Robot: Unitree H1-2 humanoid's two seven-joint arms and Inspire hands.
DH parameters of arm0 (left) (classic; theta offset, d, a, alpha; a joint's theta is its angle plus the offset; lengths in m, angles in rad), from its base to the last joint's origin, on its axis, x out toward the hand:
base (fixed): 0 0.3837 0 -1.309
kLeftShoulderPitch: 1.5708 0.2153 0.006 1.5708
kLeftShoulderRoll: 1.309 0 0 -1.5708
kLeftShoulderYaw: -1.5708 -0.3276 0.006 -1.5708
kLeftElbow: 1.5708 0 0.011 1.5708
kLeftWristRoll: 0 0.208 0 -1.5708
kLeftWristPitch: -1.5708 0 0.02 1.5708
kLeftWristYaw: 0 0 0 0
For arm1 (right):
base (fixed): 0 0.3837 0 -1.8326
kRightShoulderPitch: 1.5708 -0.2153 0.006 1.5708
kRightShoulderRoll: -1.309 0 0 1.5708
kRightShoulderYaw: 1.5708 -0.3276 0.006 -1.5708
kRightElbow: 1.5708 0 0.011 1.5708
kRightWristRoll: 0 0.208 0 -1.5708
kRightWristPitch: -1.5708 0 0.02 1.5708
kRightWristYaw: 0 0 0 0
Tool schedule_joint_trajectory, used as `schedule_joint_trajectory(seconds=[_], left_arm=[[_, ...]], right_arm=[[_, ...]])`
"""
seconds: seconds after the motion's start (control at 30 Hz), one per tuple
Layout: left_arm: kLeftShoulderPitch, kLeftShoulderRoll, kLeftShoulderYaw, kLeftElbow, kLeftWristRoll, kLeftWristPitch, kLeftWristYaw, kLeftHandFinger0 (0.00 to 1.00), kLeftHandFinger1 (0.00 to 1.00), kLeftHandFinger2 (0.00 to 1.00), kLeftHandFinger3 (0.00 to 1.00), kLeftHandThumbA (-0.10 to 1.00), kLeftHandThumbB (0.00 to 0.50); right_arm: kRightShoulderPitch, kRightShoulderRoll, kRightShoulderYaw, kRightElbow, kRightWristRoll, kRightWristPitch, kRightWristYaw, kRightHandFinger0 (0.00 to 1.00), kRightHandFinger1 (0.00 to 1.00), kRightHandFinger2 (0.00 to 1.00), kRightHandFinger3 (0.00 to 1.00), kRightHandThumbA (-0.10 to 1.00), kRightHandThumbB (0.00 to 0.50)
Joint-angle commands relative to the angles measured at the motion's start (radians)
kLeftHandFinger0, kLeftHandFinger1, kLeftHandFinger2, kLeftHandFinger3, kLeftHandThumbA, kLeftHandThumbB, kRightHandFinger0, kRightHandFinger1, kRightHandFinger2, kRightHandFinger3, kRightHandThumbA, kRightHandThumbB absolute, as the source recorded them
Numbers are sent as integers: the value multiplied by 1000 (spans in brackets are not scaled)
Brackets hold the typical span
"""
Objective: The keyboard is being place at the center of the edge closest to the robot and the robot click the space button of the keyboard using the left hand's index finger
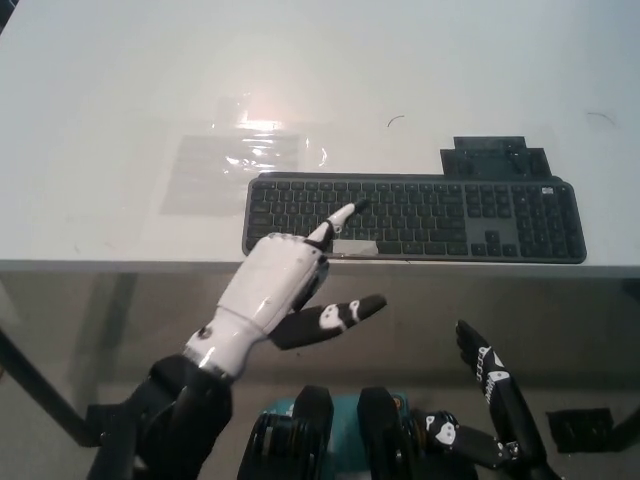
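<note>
White left hand point(275, 285) pointing over the dark keyboard point(440, 215)
We see the keyboard lying along the bench's point(120, 120) near edge, right of its middle; the left hand grasps nothing, index finger point(340, 218) stretched above the keys. Our black right hand point(488, 372) rests released below the near edge.

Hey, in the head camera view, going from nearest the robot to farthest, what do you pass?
Black right hand → table, at its near edge → keyboard → flat black object behind it. Left out: the white left hand, which spans edge and keyboard, and the clear plastic sheet, level with keyboard and black object.
</note>
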Motion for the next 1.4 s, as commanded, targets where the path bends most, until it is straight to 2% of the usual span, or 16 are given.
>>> schedule_joint_trajectory(seconds=[0.0,0.2,0.37,0.67,0.9,1.07,1.2,1.37], left_arm=[[-58,-8,-20,67,51,61,4,0,0,20,1000,1000,336],[-95,-13,-44,174,80,86,28,0,0,59,1000,1000,319],[-111,-17,-65,219,83,95,31,0,0,93,1000,1000,323],[-149,-35,-107,323,106,104,57,0,38,142,1000,1000,306],[-189,-47,-119,443,102,110,95,0,22,98,1000,1000,308],[-214,-46,-114,526,85,97,124,0,30,96,1000,1000,290],[-230,-35,-105,585,73,94,153,0,12,65,1000,1000,317],[-248,-24,-93,638,47,91,160,5,46,95,1000,1000,313]], right_arm=[[-16,6,1,-31,4,-49,9,1000,1000,1000,1000,878,291],[-14,3,-1,-32,-3,-53,7,1000,1000,1000,1000,876,287],[-14,6,0,-28,0,-57,8,1000,1000,1000,1000,861,290],[0,7,4,-40,-6,-56,9,1000,1000,1000,1000,856,280],[4,6,9,-45,-7,-54,13,1000,1000,1000,1000,850,270],[4,5,7,-45,-13,-55,10,1000,1000,1000,1000,851,268],[3,5,7,-41,-11,-56,13,1000,1000,1000,1000,862,274],[-3,5,3,-38,-16,-57,6,1000,1000,1000,1000,862,281]])
